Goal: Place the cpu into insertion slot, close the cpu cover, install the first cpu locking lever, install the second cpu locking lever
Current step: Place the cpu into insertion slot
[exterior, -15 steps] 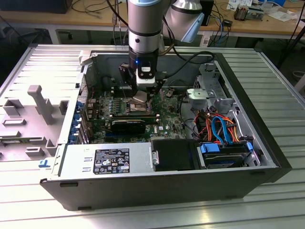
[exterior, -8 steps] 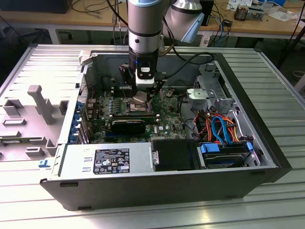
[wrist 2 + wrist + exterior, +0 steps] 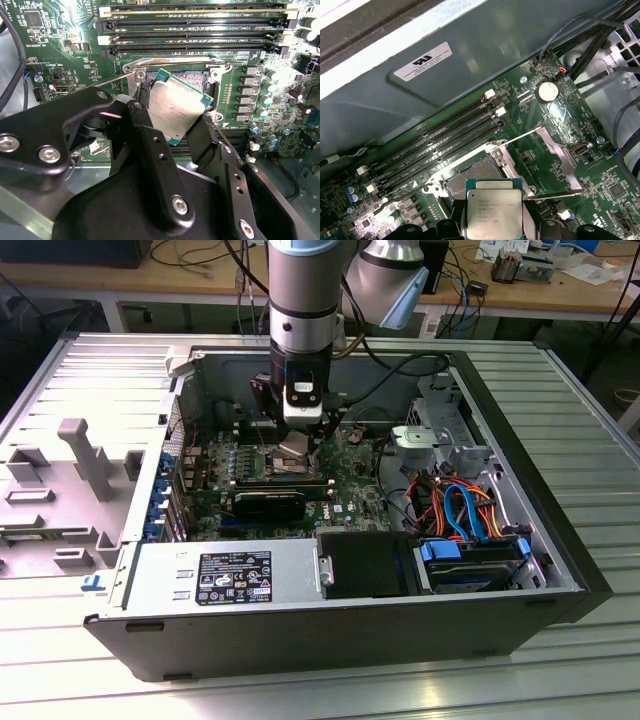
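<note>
My gripper (image 3: 300, 448) is shut on the cpu (image 3: 175, 107), a small square chip with a dull silver top and a green edge. Black fingers (image 3: 145, 127) clamp two opposite sides of it. In both wrist views the cpu (image 3: 494, 210) hangs just above the insertion slot (image 3: 472, 177), partly overlapping it, and looks tilted in the second wrist view. The insertion slot (image 3: 192, 77) shows its dark pin field and silver rim. The cpu cover (image 3: 561, 156) stands swung open beside the socket. A thin locking lever (image 3: 114, 80) sticks out, unlatched.
Long black memory slots (image 3: 190, 25) run right beside the socket. A long black card (image 3: 270, 502) lies in front of it, a grey power supply (image 3: 230, 575) along the case's front wall, and orange and blue cables (image 3: 465, 505) at the exterior view's right.
</note>
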{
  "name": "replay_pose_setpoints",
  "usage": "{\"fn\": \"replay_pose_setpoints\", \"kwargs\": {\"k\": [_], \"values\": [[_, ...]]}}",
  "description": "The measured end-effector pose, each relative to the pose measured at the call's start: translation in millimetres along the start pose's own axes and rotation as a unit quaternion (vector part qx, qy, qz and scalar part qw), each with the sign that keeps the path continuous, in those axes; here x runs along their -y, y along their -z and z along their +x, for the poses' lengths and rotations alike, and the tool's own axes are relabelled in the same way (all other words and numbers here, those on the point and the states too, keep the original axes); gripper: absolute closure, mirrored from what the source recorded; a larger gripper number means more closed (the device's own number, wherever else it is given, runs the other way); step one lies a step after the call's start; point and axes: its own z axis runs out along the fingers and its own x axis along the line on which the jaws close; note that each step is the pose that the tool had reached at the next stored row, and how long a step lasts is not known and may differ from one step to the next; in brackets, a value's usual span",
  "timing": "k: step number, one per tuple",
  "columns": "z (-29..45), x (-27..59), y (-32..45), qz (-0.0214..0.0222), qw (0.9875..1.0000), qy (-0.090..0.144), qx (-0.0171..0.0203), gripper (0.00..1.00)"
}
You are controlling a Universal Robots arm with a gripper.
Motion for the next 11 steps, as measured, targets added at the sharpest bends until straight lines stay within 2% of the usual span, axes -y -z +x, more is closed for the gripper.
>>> {"fn": "replay_pose_setpoints", "kwargs": {"k": [11], "values": [[0.0, 0.0, -1.5, -0.0002, 1.0, -0.01, 0.0001, 0.46]]}}
